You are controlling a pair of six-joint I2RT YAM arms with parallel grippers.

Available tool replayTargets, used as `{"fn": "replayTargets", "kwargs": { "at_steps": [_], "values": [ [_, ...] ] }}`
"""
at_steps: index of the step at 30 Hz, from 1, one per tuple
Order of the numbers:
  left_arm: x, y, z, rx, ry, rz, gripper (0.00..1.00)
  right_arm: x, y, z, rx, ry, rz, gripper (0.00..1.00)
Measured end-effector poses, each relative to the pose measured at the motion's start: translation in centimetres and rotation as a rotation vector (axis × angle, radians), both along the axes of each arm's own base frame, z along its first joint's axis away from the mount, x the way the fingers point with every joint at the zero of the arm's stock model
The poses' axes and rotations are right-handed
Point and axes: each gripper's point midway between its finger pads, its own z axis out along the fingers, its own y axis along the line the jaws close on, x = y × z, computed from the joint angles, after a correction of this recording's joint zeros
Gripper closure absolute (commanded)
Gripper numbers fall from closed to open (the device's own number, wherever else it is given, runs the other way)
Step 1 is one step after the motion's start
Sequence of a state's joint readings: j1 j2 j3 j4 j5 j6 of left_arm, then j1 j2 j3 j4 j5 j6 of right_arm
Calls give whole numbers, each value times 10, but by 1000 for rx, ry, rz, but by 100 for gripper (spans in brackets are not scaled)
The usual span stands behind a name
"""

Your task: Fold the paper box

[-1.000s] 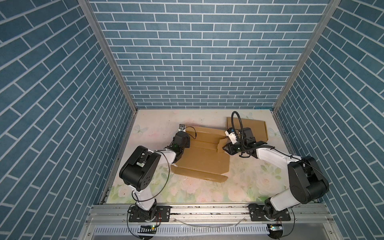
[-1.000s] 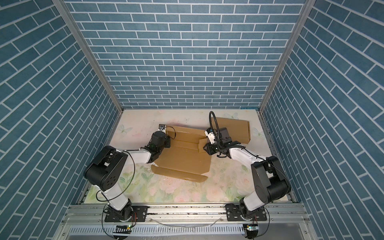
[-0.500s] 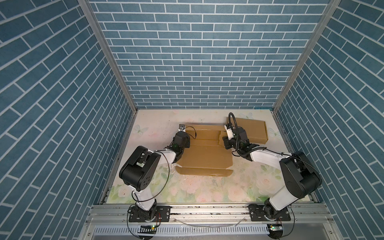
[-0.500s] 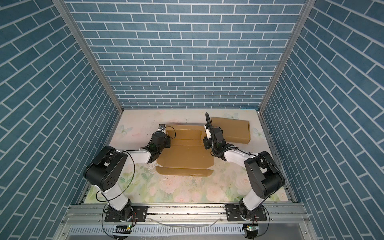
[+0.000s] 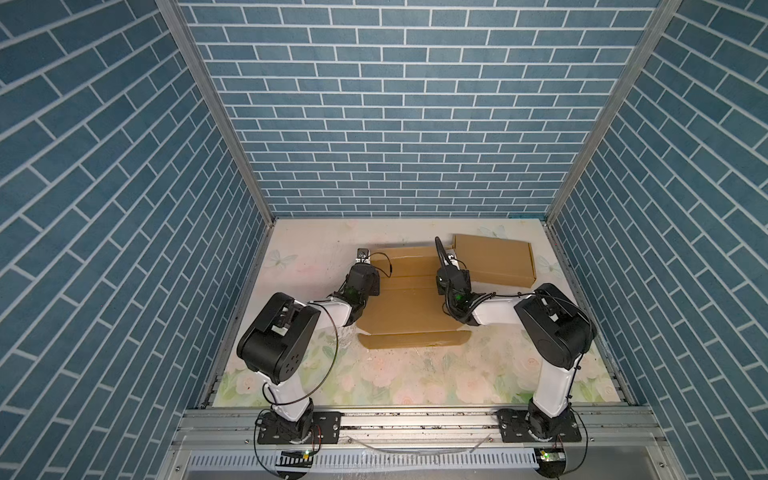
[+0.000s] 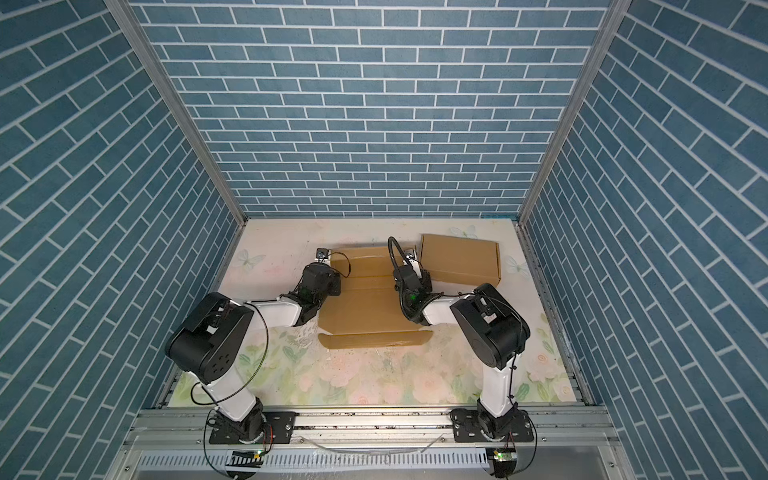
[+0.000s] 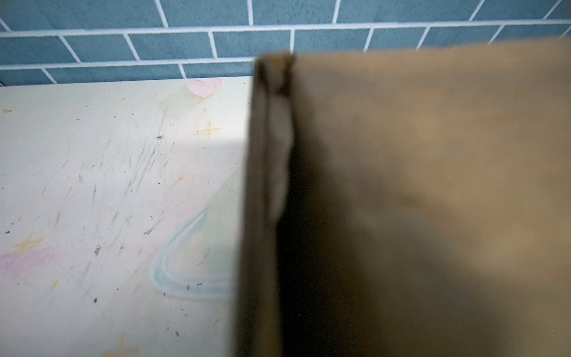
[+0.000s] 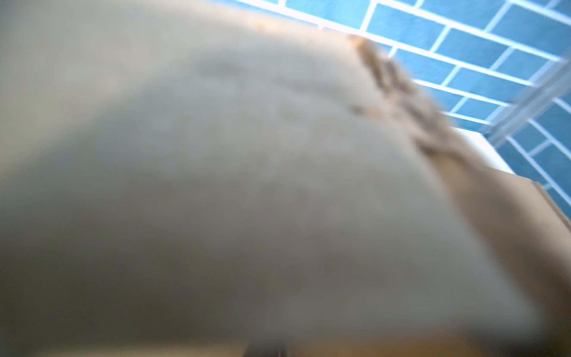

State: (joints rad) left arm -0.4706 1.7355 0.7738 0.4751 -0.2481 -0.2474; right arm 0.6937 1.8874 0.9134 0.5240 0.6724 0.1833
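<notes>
The paper box [image 5: 409,307] is seen lying mostly flat near the middle of the desk [image 5: 415,382], its narrow front flap [image 5: 415,340] spread toward the arm bases and its far part set between the 2 arms. The left pincer [image 5: 365,268] is placed at the left far edge of the sheet and the right pincer [image 5: 449,266] at the right far edge, so each side is reached most easily by the arm of its own side. In the left wrist view a doubled strip of card [image 7: 268,173] is shown standing on edge just in front of the camera, its long axis running away toward the back wall. The left pincer is clenched, though whether card is pinched between its fingers cannot be told. The right pincer is closing, and its wrist view is filled by blurred card [image 8: 247,185]. A 2nd, finished box [image 5: 494,266] is seen just beyond the right pincer, apart from the work. The coming move is judged to turn on the side walls: they already stand on edge at the pincers along that near-to-far axis.
</notes>
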Motion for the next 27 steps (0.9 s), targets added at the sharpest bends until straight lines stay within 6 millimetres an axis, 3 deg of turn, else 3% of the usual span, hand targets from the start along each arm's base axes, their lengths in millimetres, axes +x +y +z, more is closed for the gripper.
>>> {"fn": "replayTargets", "kwargs": {
  "at_steps": [4, 20, 27],
  "values": [
    [-1, -1, 0, -12, 8, -3, 100, 4, 1, 10, 9, -21, -69, 100],
    [-16, -14, 3, -62, 96, -39, 100, -6, -14, 20, -43, 93, -231, 100],
    [-30, -9, 7, -30, 216, -30, 100, -15, -4, 27, -46, 269, -189, 96]
  ]
}}
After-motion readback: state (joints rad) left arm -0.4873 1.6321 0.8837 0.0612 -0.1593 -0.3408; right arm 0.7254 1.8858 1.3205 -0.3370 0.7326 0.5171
